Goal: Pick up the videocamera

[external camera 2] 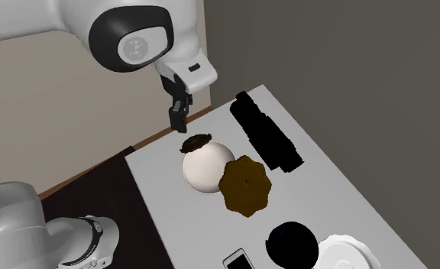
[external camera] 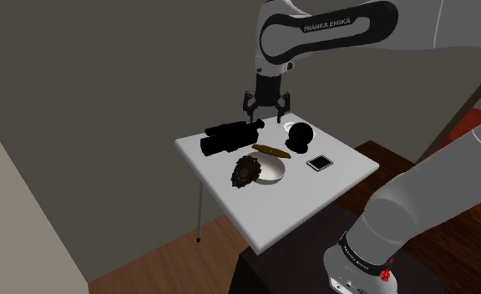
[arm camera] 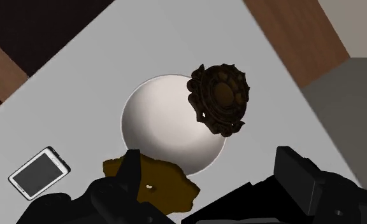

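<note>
Over the table, spread empty fingers hang near the black videocamera.

Videocamera: all black, surface detail not readable. Long, blocky body with a stepped outline, one end thicker than the other. It lies flat on the white table, resting on the top. In the shoulder view it sits by the table's far left corner, long axis roughly along the far edge. In the second exterior view it runs diagonally beside the table's right edge, thin end toward the far corner. It is near the white bowl, with a clear gap between them.
</note>
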### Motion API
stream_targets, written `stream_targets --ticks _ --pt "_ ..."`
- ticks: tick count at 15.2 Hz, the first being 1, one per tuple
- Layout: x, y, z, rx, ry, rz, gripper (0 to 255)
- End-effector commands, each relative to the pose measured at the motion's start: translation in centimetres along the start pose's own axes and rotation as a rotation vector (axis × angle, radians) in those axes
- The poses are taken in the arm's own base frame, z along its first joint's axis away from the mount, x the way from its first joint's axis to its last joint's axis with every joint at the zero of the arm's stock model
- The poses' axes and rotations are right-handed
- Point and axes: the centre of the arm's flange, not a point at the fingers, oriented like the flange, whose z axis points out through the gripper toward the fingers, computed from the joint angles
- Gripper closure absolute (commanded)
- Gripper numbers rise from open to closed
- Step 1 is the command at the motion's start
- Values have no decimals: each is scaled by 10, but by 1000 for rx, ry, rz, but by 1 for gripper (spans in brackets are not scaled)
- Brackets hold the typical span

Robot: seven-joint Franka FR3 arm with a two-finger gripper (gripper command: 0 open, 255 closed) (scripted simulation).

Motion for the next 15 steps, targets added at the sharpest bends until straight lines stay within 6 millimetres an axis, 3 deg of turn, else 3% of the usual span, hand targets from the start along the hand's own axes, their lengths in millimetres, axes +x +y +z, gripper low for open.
stream_targets --ticks 1,8,15 --pt "16 -17 10 10 -3 85 0" --pt "88 -59 45 43 -14 365 0" --pt "169 -80 79 75 -24 645 0"
